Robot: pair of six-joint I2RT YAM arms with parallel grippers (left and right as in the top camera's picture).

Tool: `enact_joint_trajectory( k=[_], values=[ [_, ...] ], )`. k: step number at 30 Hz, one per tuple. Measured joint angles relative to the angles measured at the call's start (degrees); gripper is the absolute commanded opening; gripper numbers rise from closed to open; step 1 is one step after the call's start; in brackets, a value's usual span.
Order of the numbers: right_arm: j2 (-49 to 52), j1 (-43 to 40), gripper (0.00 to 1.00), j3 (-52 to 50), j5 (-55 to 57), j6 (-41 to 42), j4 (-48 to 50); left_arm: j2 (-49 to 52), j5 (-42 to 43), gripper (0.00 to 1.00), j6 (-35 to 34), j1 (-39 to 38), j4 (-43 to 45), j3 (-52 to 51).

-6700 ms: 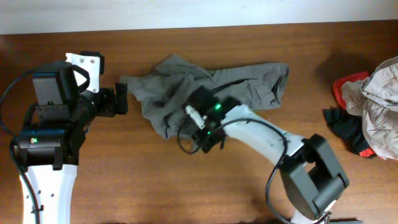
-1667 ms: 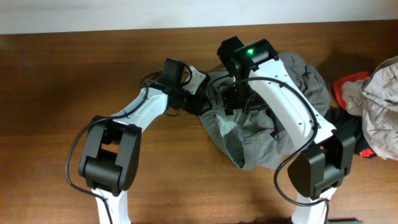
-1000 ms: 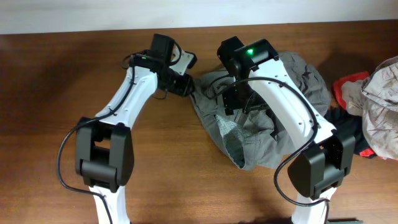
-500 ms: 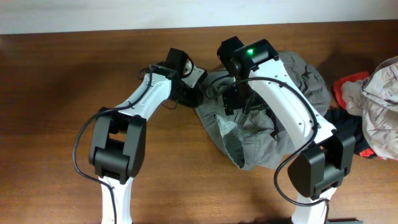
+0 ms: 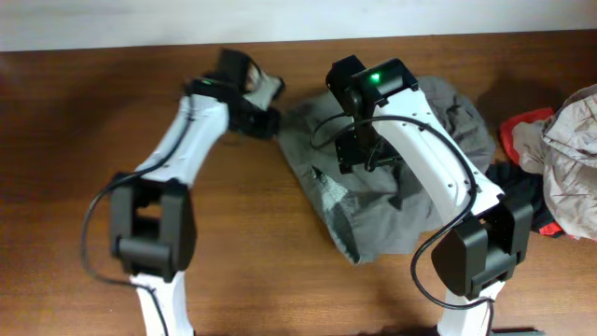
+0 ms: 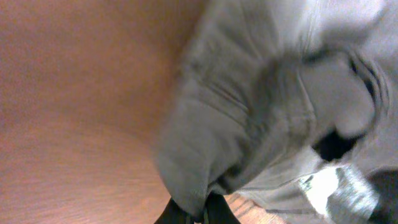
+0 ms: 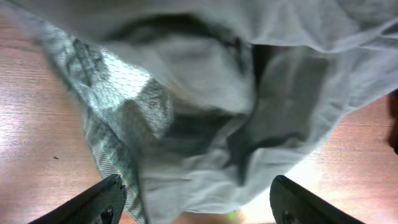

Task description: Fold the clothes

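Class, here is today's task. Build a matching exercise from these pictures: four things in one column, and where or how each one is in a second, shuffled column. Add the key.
Things
1. left fingers
2. right fingers
3. grey-olive shorts
4. red garment

Place or state
A. in the pile at the right edge of the table
B. open, held over the fabric
C. shut, pinching an edge of fabric
D. crumpled, lying across the middle

Pairs: 1-C, 2-B, 3-D, 4-A
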Motion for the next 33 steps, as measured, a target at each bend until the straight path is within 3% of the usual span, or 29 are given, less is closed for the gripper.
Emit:
enact_joint_trajectory(
  k=[6, 10, 14, 18, 29, 33],
  values=[
    [0.0, 0.0, 0.79, 0.0, -0.1, -1.0, 0.1, -6.7, -1.9, 0.0, 0.0, 4.9, 2.7, 2.9],
    [0.0, 0.7, 0.79, 0.0, -4.1, -9.8, 2.8, -6.6, -5.3, 0.01, 0.0, 5.4, 3.3, 2.9],
    [0.0, 4.8, 0.79, 0.0, -9.2, -17.1, 7.0, -6.6, -8.5, 0.02, 0.0, 5.2, 3.3, 2.9],
    [0.1, 10.5, 0.79, -0.2, -11.1, -18.1, 10.2, -6.6, -11.3, 0.02, 0.0, 5.2, 3.3, 2.9],
    [3.1, 20.9, 0.82, -22.6, -12.2, -2.6, 25.9, -6.6, -12.6, 0.02, 0.0, 5.2, 3.3, 2.9],
    [3.1, 24.0, 0.72, -24.1, -8.1, 6.3, 28.2, -6.6, -12.6, 0.02, 0.0, 5.2, 3.1, 2.9]
  ],
)
